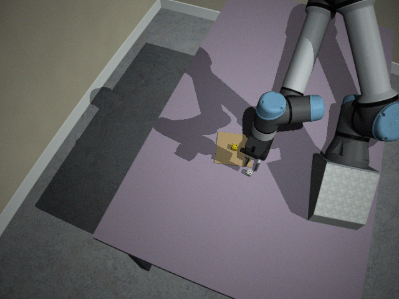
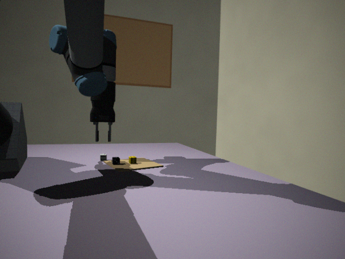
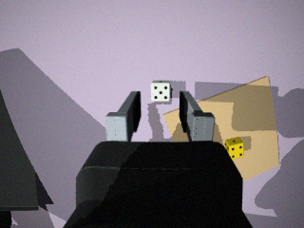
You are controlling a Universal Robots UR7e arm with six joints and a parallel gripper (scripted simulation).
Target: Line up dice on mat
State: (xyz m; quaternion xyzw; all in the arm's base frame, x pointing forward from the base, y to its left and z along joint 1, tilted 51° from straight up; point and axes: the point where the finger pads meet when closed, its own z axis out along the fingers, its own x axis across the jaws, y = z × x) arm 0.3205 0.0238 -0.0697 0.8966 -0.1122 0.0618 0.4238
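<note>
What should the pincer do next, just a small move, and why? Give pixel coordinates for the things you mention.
Probably ease down toward the white die [image 1: 249,172] [image 2: 103,157] [image 3: 161,91], fingers apart: the pincer [image 1: 252,162] [image 2: 103,140] [image 3: 160,104] is empty above the table, and that die lies off the mat [image 1: 224,154] [image 2: 144,163] [image 3: 254,114].
</note>
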